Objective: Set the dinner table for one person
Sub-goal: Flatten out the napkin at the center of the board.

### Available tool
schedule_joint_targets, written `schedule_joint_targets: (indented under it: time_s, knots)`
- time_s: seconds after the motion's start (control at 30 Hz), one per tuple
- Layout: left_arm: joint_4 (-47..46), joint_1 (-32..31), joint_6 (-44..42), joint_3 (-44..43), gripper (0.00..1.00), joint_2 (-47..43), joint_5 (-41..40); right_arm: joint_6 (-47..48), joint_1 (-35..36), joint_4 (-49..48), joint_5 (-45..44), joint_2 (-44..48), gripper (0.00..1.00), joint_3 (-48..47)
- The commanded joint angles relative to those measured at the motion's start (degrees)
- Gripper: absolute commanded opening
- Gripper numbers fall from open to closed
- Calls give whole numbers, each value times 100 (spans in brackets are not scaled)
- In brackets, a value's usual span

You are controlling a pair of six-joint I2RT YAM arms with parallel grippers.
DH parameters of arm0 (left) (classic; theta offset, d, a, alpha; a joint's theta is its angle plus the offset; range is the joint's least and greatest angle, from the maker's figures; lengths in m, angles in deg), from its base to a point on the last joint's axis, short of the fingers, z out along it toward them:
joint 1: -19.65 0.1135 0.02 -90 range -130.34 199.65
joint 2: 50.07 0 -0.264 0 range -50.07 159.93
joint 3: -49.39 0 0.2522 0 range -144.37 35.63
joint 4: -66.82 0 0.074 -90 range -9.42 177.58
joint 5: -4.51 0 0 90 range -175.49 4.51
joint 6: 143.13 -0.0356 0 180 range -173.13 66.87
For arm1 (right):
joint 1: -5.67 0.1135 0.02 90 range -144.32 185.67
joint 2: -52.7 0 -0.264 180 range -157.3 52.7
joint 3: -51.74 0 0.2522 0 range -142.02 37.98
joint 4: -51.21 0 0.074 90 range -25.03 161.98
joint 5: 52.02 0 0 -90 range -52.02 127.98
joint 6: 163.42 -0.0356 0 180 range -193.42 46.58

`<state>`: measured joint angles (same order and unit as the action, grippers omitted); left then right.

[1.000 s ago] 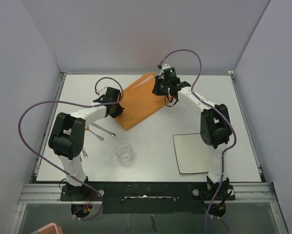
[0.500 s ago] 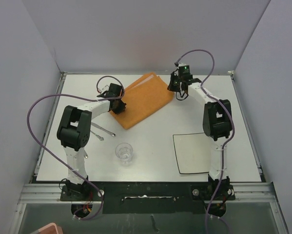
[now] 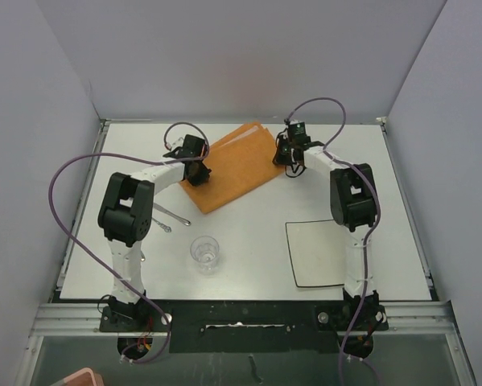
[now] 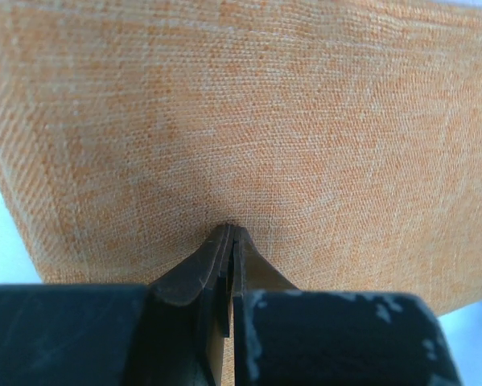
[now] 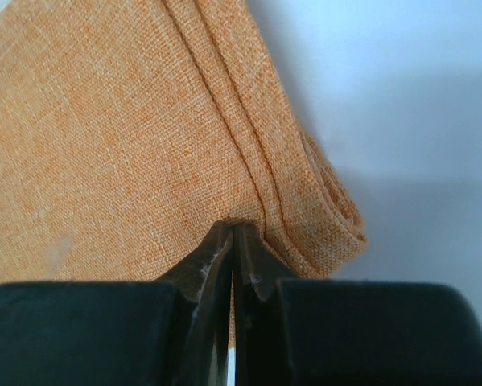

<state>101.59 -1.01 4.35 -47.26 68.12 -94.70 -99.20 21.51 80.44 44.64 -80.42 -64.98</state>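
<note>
Two grippers clamp one orange cloth mat (image 3: 232, 165) from opposite ends. The left gripper (image 4: 231, 229) has its fingers pressed together on the mat's left corner, where the weave puckers just at the tips. The right gripper (image 5: 233, 225) is likewise closed on the mat's right end, beside the folded layers stacked along that edge. Whether the cloth is lifted or lies flat cannot be told.

The dinner table (image 3: 249, 225) fills the floor of the white-walled cell, a matte white top with thin metal edging, the arm bases at its near edge. The mat sits at an angle over its far middle, between the two wrists.

Nearer the bases, a square white plate (image 3: 317, 253) rests on the right side (dark-rimmed and bare). A clear glass (image 3: 204, 251) stands upright near the middle, well apart from the plate. A slim metal utensil (image 3: 170, 215) lies left of the glass, close by the left arm's elbow.
</note>
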Motion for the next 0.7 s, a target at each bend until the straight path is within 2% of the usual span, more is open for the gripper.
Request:
schedule_joint_targets:
  time_s: [0.0, 0.1, 0.23, 0.4, 0.43, 0.57, 0.6, 0.63, 0.67]
  knots:
    - [100, 2, -347, -357, 0, 213, -101, -300, 130, 366, -794, 858, 0, 1346]
    - [137, 27, -477, -483, 0, 207, -64, -572, 122, 396, -1287, 1410, 0, 2034]
    - [179, 11, -653, -639, 0, 156, -70, -1095, 130, 422, -1483, 1922, 0, 2723]
    - [404, -3, -914, -947, 0, 35, -64, -1040, 93, 559, -1511, 1959, 0, 2533]
    - [474, 2, -998, -1026, 4, -18, -57, -971, 87, 602, -1514, 1961, 0, 2414]
    - [724, -92, -1656, -1427, 39, -206, -153, -420, 78, 567, -1214, 1963, 0, 1852]
    - [796, -121, -1853, -1568, 45, -247, -242, -294, 77, 576, -1099, 1944, 8, 1665]
    - [867, -154, -2000, -1653, 46, -300, -344, -173, 62, 605, -1019, 1929, 16, 1458]
    - [944, -175, -2099, -1695, 47, -360, -462, -74, 59, 622, -979, 1920, 29, 1285]
